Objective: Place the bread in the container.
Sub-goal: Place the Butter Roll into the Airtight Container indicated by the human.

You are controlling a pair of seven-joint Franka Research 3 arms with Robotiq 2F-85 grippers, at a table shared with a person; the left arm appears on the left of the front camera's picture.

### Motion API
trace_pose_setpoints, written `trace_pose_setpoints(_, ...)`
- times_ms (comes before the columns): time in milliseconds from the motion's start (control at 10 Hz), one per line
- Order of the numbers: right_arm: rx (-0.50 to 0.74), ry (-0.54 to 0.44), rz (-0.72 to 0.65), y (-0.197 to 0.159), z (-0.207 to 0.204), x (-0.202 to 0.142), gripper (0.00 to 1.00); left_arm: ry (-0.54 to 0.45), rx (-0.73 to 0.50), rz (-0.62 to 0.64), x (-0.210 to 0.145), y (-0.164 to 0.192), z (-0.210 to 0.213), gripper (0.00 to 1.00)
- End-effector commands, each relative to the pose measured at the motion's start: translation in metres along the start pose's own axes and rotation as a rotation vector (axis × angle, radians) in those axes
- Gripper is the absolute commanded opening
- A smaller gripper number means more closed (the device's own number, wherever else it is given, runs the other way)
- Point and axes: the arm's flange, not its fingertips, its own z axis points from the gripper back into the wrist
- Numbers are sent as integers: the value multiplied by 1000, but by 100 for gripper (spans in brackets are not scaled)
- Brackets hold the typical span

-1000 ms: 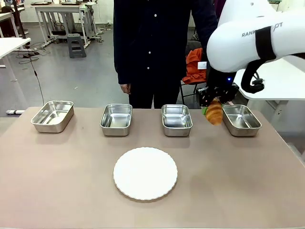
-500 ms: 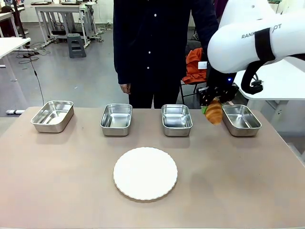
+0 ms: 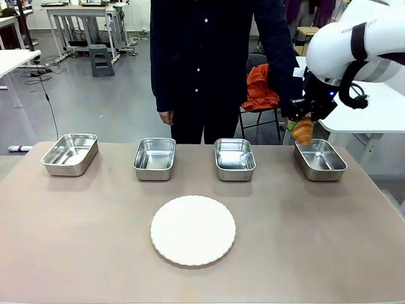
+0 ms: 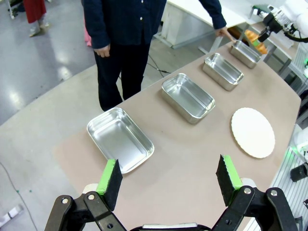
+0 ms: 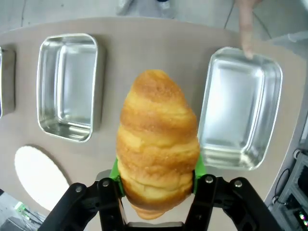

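Note:
My right gripper (image 3: 302, 125) is shut on the bread (image 3: 303, 130), a golden-brown ridged croissant, held in the air over the back-left corner of the rightmost steel container (image 3: 320, 158). In the right wrist view the bread (image 5: 156, 144) sits between the green pads, with that container (image 5: 238, 115) below and to its right. A person's finger (image 5: 246, 29) touches the container's far rim. My left gripper (image 4: 168, 180) is open and holds nothing, high above the table's left end. From there the bread (image 4: 253, 38) shows far off over the last tray.
Three more steel trays (image 3: 70, 154) (image 3: 154, 158) (image 3: 235, 158) stand in a row along the far side. A round white plate (image 3: 193, 229) lies in the middle of the table. A person in dark clothes (image 3: 209, 63) stands at the far edge.
My right arm has carried the bread to the right and farther back, from the gap between the third and fourth trays to over the rightmost tray's back-left corner.

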Motion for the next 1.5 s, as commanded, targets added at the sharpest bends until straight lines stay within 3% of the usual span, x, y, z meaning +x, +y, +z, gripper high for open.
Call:
trace_pose_setpoints(0, 25, 39, 59, -27, -18, 18, 57, -8, -8, -10, 0, -2, 1, 100)
trace_pose_setpoints(400, -63, 92, 111, -76, -49, 11, 57, -8, -8, -10, 0, -2, 1, 100)
trace_pose_setpoints(1000, -66, 50, 209, -105, -84, 9, 57, -8, -8, -10, 0, -2, 1, 100)
trace_pose_setpoints(1100, -73, 47, 226, -107, -84, 7, 100, -8, -8, -10, 0, -2, 1, 100)
trace_pose_setpoints(1400, -63, 24, 221, -110, -74, 4, 100, -8, -8, -10, 0, -2, 1, 100)
